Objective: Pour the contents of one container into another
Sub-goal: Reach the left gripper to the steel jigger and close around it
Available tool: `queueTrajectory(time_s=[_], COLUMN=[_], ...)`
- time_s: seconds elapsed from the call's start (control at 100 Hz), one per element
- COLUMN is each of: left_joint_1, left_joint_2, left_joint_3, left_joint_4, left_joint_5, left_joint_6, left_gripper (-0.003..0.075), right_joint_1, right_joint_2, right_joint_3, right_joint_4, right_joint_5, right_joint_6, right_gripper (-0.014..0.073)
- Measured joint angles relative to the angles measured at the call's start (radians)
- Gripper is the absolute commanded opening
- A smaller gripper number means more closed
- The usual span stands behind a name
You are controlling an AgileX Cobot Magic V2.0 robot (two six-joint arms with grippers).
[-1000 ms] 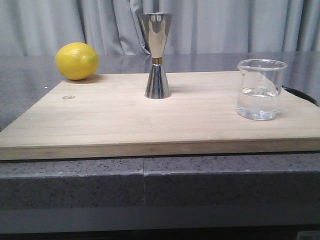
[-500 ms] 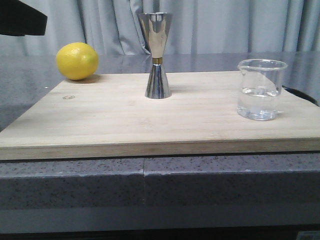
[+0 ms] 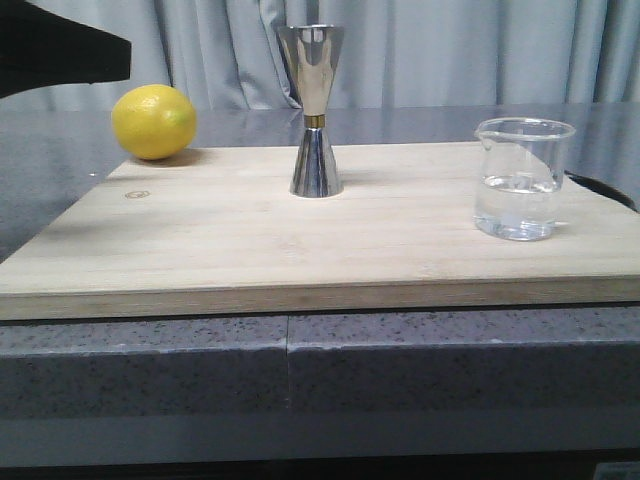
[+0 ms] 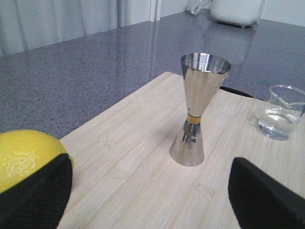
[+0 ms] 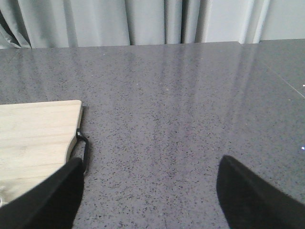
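The beaker (image 3: 523,178) stands upright at the right of the front view on the wooden board (image 3: 250,250), near the board's right edge and well apart from the jigger (image 3: 313,110), which stands upright at the upper middle of the frame toward the board's far edge. The beaker is roughly half full of clear liquid, so I judge it moderately light but rigid, smooth and breakable — glass that could slip under hard pads and crack if squeezed. The sensible hold looks to be across its straight side wall at mid-height, with the pouring lip facing the jigger and left clear. The jigger is polished steel with a narrow gold-banded waist and a small foot; it looks top-heavy and easy to knock over, and its mouth is a small target. A lemon (image 3: 153,121) sits at the upper left, at the board's far left corner. The left gripper (image 4: 150,191) has its fingers spread wide with nothing between them, the jigger framed in the gap in its wrist view; the right gripper (image 5: 147,195) is likewise parted and empty over bare countertop (image 5: 190,119). Compared with half a second ago, the dark left arm (image 3: 60,50) reaches further into the upper left corner of the front view — nothing on the board has shifted.
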Motion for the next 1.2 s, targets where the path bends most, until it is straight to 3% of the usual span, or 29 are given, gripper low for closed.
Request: queueTrajectory(time_s=[0.41, 0.8, 1.2], left_joint_1=[-0.142, -0.287, -0.341], left_joint_2=[0.131, 0.275, 0.394], left_joint_3=[-0.013, -0.184, -0.356], left_joint_4=[-0.033, -0.035, -0.037], left_joint_5=[0.002, 0.002, 0.002], left_joint_6=[0.179, 0.18, 0.091], left_gripper=[0.0616, 0.0616, 0.0616], right_joint_1=[0.0, 0.0, 0.0], right_joint_2=[0.0, 0.0, 0.0], right_joint_3=[0.0, 0.0, 0.0], right_joint_4=[0.0, 0.002, 0.002], right_joint_5=[0.007, 0.06, 0.06], right_joint_6=[0.0, 0.0, 0.0], right_gripper=[0.0524, 0.0524, 0.0524])
